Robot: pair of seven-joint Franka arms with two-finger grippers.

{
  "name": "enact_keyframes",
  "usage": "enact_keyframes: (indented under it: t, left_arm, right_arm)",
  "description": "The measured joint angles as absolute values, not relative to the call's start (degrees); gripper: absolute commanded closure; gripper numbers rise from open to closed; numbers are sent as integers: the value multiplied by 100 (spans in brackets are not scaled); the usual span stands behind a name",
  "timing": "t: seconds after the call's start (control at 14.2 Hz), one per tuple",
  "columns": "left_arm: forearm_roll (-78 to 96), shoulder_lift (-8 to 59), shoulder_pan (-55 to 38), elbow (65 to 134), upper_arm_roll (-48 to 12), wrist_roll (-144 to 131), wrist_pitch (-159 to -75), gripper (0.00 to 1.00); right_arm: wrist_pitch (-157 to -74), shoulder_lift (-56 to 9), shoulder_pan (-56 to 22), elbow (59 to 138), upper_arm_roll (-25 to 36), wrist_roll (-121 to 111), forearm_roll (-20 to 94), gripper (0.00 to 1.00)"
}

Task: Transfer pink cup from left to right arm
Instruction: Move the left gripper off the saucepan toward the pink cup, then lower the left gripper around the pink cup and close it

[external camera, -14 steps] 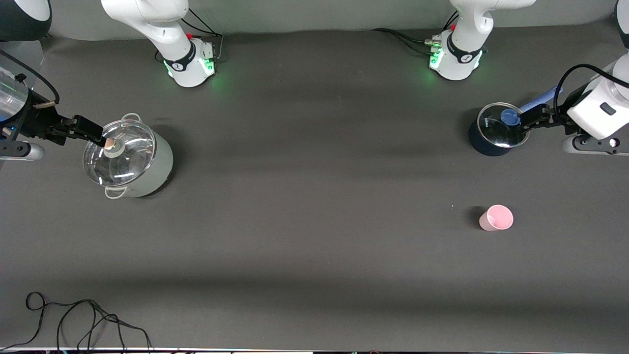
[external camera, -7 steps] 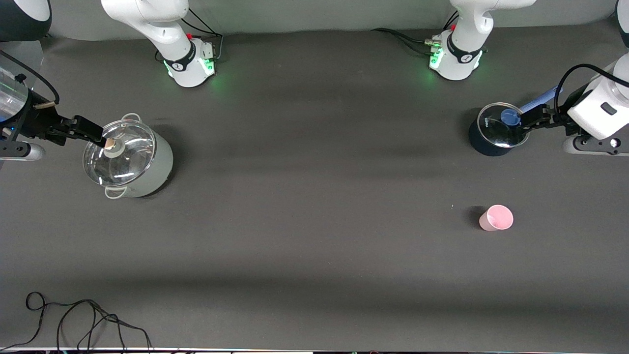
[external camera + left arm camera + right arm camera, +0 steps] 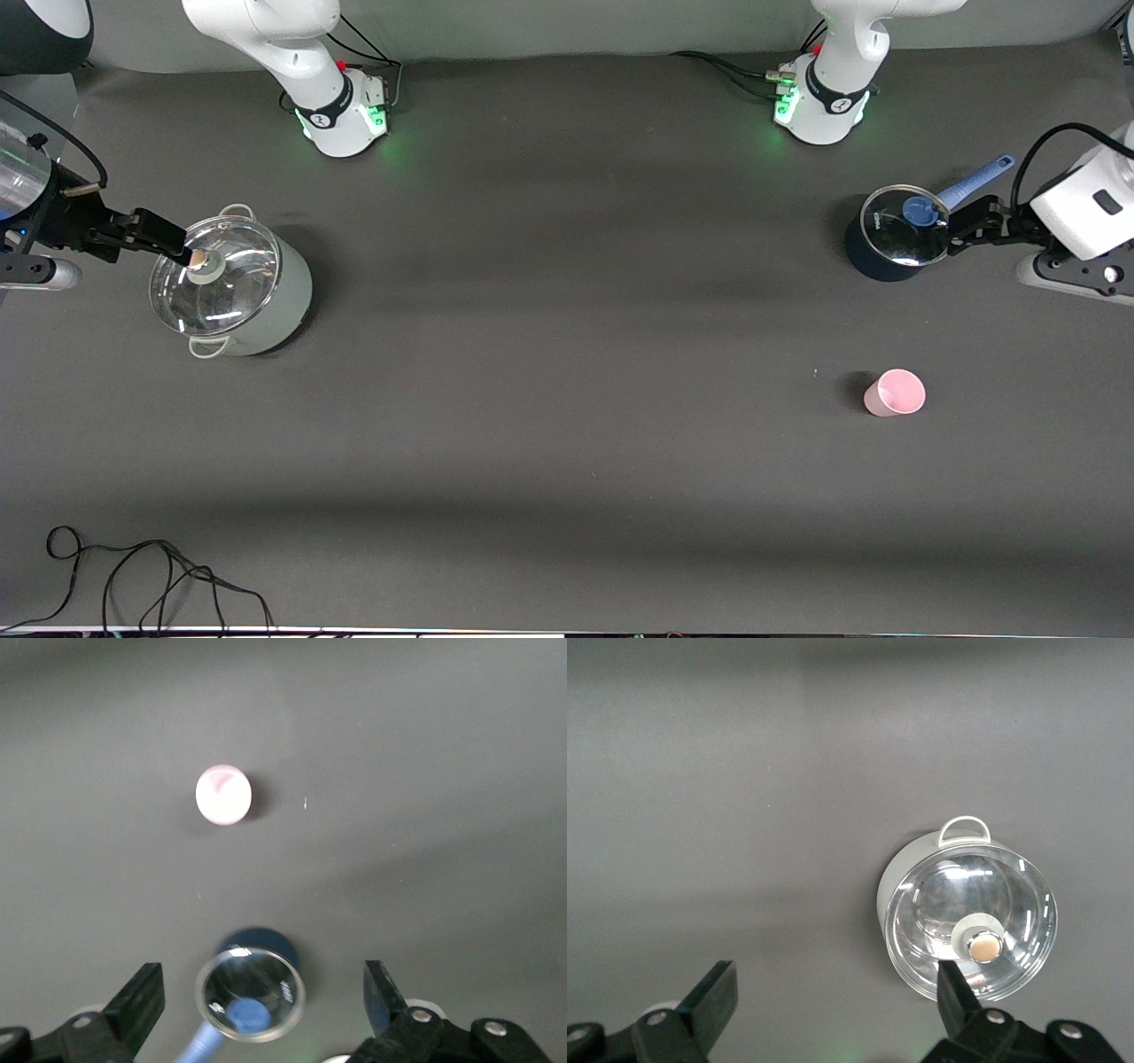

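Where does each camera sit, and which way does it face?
Front: high across the table, facing both arm bases; pink cup near the left arm's end.
Left wrist: on the left arm, looking down past open fingers at cup and blue pot.
Right wrist: looking down past open fingers at white pot.
Front and left wrist share the cup.

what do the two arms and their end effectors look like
Both arms are glossy white with black joint bands and green lights glowing at their bases. The left end effector is a black linkage claw on a boxy white wrist, with a black cable looping over it. The right end effector is slim and black on a shiny silver cylinder.
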State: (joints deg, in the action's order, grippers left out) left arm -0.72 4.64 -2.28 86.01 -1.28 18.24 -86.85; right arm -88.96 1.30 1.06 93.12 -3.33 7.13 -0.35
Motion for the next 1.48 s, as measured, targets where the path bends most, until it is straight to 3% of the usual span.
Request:
enact_keyframes:
  t: [0.7,1.26,1.48]
  left_arm:
    - [1621,1416,1279,8353,-37,6494,-9561,0]
    - [3784,3085,2610,8404,-31,9585,-9566,0]
    - [4393,3485,2856,8727,-32,10715,-9606,0]
  right_arm:
    - [-8896,126,106,9312,-318,713,-35,0]
    - [-8895,124,106,9311,-316,713,-34,0]
    - [-8895,123,106,9311,-315,713,-35,0]
